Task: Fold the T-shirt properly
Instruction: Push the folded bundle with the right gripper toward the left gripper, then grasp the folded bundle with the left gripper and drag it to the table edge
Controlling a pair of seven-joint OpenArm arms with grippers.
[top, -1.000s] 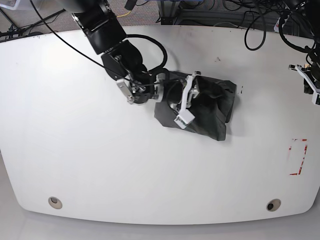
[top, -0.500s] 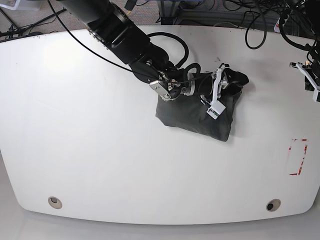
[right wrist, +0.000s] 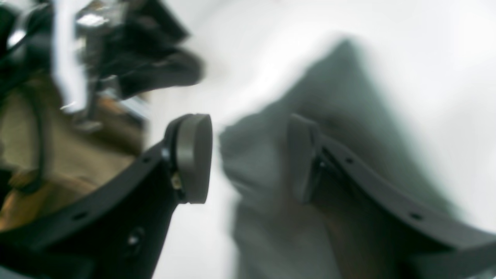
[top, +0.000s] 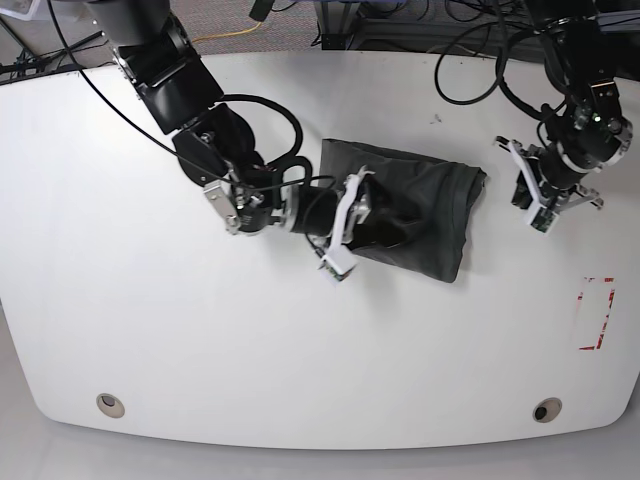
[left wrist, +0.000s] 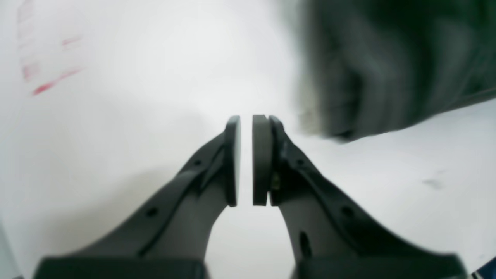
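Note:
The dark charcoal T-shirt lies as a folded, wrinkled bundle on the white table, right of centre. My right gripper is at the shirt's left edge, high over the cloth. In the right wrist view the right gripper is open, with blurred shirt fabric beyond and under the fingers, and no grip shows. My left gripper hovers just right of the shirt's right edge. In the left wrist view the left gripper has its pads almost together and holds nothing, with the shirt at the upper right.
A red tape mark is on the table at the right and also shows in the left wrist view. Two round holes sit near the front edge. Cables hang behind the table's far edge.
My right gripper moved from the shirt's right part back to its left edge; the shirt now lies wider and flatter. My left arm came in from the table's right edge toward the shirt.

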